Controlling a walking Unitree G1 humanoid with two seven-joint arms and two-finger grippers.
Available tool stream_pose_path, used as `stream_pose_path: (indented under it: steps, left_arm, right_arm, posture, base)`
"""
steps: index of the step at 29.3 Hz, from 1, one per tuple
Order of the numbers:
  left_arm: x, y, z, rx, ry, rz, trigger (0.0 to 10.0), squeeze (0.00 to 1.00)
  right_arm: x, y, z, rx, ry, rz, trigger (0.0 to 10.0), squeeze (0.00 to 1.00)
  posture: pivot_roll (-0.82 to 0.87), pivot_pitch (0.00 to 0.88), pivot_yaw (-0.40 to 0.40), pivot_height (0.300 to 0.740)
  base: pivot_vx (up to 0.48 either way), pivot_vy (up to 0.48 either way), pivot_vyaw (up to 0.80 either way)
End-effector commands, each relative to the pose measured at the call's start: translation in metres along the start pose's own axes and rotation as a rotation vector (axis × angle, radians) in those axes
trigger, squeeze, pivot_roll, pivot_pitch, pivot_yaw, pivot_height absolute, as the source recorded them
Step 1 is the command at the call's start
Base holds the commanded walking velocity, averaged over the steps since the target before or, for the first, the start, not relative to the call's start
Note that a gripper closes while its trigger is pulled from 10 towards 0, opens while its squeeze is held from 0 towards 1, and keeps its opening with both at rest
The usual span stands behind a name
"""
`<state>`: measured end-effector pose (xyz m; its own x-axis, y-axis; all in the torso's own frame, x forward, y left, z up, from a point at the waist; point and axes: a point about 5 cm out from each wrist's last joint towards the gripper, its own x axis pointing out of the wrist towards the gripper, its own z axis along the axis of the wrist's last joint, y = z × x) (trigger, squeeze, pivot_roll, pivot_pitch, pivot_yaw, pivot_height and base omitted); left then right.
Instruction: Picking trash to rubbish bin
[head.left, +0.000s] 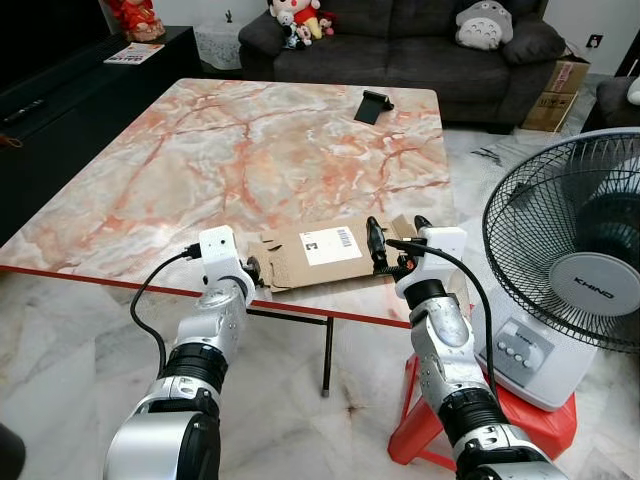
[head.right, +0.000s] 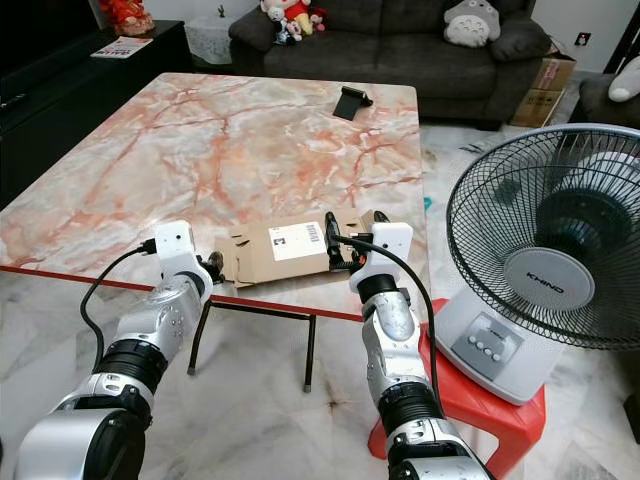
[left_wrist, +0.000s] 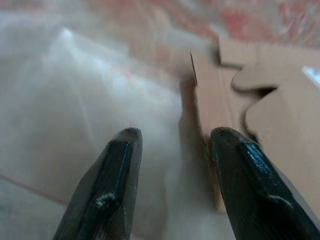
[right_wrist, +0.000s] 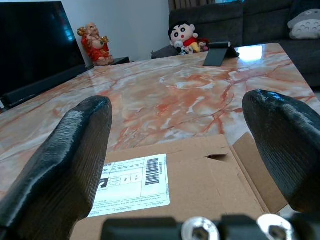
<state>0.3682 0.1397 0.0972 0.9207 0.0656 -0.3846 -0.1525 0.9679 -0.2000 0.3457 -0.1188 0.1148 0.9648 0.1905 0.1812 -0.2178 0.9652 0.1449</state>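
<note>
One flattened cardboard box (head.left: 325, 252) lies at the near edge of the marble table (head.left: 230, 150), and everything else can be placed from it. On its upper face is a white shipping label (head.left: 331, 245) with a barcode and small print too fine to read. Off the table, beyond the cardboard's right end, stands a grey electric fan (head.left: 575, 270) whose hub carries the brand word KHIND; it sits on a red plastic stool (head.left: 425, 435) on the pale floor. At the far edge of the table, well apart from the cardboard, a black phone stand (head.left: 373, 105) is propped up. Behind that is a dark sofa (head.left: 400, 45) holding soft toys, with stacked brown cartons (head.left: 558, 92) at its right end. Far to the left of the cardboard runs a black TV cabinet (head.left: 60, 110) with a red figurine (head.left: 135, 18) and a magazine (head.left: 133, 53) on top. No rubbish bin can be pointed to.

The left gripper (left_wrist: 175, 137) reaches up from below the table edge to the cardboard's left end, its two black fingers (left_wrist: 115, 165) parted, one over bare marble and the other over the cardboard's notched flap; whether they touch it cannot be told. The right gripper (head.left: 395, 235) is at the cardboard's right end, forearm rising steeply from the floor side, its fingers (right_wrist: 75, 150) spread wide above the sheet with the label between them, gripping nothing.
</note>
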Motion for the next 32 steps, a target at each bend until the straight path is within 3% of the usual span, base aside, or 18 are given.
stream_pose_path:
  steps: [1, 10, 18, 32]
  left_arm:
    - [0.000, 0.003, -0.008, 0.035, 0.036, 0.015, 10.0, 0.00]
    - [0.002, -0.009, -0.005, 0.004, 0.029, -0.016, 10.0, 0.00]
    - [0.003, -0.014, 0.010, -0.031, -0.040, -0.025, 10.0, 0.00]
    - [0.004, -0.020, 0.008, -0.061, -0.021, -0.045, 10.0, 0.00]
  right_arm:
    - [0.002, 0.000, 0.004, 0.009, -0.011, 0.001, 10.0, 0.00]
    - [0.002, 0.000, 0.004, 0.006, -0.012, -0.001, 10.0, 0.00]
    - [0.001, -0.002, 0.005, 0.003, -0.012, -0.005, 10.0, 0.00]
    - [0.002, -0.003, 0.006, 0.004, -0.016, -0.008, 10.0, 0.00]
  posture:
    - [-0.09, 0.017, 0.035, 0.740]
    - [-0.10, 0.019, 0.032, 0.740]
    - [-0.10, 0.019, 0.030, 0.740]
    - [-0.11, 0.018, 0.033, 0.740]
  base:
    - [0.000, 0.000, 0.00]
    - [0.000, 0.000, 0.00]
    - [0.000, 0.000, 0.00]
    - [0.000, 0.000, 0.00]
